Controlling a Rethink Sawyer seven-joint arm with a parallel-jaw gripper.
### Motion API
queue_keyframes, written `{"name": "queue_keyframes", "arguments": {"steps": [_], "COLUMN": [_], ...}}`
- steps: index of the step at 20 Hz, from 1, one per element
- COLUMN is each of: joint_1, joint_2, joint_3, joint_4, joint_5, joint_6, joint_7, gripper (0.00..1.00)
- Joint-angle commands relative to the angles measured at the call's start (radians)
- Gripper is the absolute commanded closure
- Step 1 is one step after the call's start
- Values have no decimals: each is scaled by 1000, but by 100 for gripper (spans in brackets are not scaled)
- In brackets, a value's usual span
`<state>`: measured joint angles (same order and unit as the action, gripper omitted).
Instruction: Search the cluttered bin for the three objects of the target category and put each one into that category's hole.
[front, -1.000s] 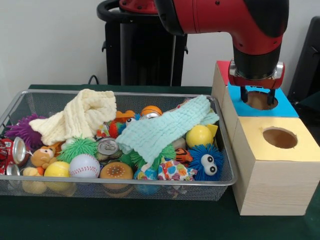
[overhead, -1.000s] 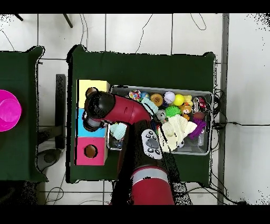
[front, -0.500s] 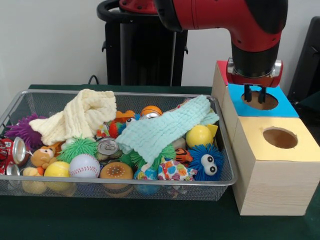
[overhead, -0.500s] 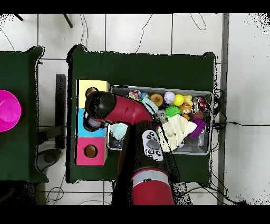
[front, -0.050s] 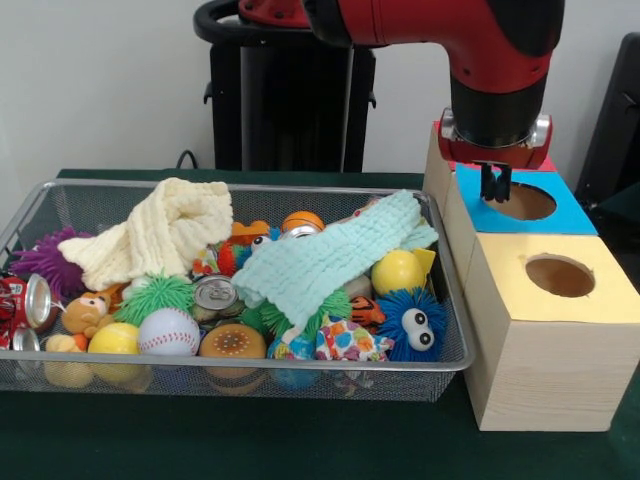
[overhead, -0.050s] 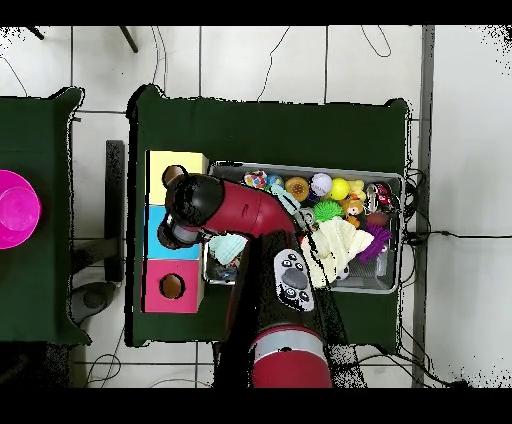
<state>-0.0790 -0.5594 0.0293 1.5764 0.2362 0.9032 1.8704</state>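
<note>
My gripper (front, -0.050s: 496, 184) hangs over the left rim of the hole in the blue-topped box (front, -0.050s: 560, 218). Its fingers are shut, with nothing between them. The wire bin (front, -0.050s: 250, 187) to the left is full of toys: a baseball (front, -0.050s: 168, 331), a yellow ball (front, -0.050s: 398, 271), a blue fuzzy ball with eyes (front, -0.050s: 415, 325), a green spiky ball (front, -0.050s: 155, 295) and a can (front, -0.050s: 215, 292). A cream cloth (front, -0.050s: 160, 235) and a mint cloth (front, -0.050s: 330, 255) lie over the pile. In the overhead view the arm (overhead, -0.050s: 190, 212) hides the gripper above the blue box (overhead, -0.050s: 157, 243).
A yellow-topped box with a hole (front, -0.050s: 560, 275) stands nearest the camera. A red-topped box (front, -0.050s: 442, 131) shows behind the blue one. A crushed red can (front, -0.050s: 25, 300) and a purple spiky ball (front, -0.050s: 45, 260) sit at the bin's left end. A pink bowl (overhead, -0.050s: 15, 208) rests on a side table.
My gripper has shifted left toward the bin. Its fingers, wide apart a second ago, have come together.
</note>
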Motion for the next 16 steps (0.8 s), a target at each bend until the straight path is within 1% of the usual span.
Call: {"name": "queue_keyframes", "arguments": {"steps": [1,5,8,11,14,16], "joint_1": [-16,-6,-8,-15,-18,-24], "joint_2": [-5,0,-2,16,34,51], "joint_3": [-65,-85,-82,-83,-80,-75], "joint_4": [-26,-67,-88,-118,-124,-133], "joint_5": [-105,-140,-149,-164,-173,-179], "joint_6": [117,131,145,104,46,37], "joint_7": [112,109,104,98,97,95], "gripper": [100,100,100,100,100,100]}}
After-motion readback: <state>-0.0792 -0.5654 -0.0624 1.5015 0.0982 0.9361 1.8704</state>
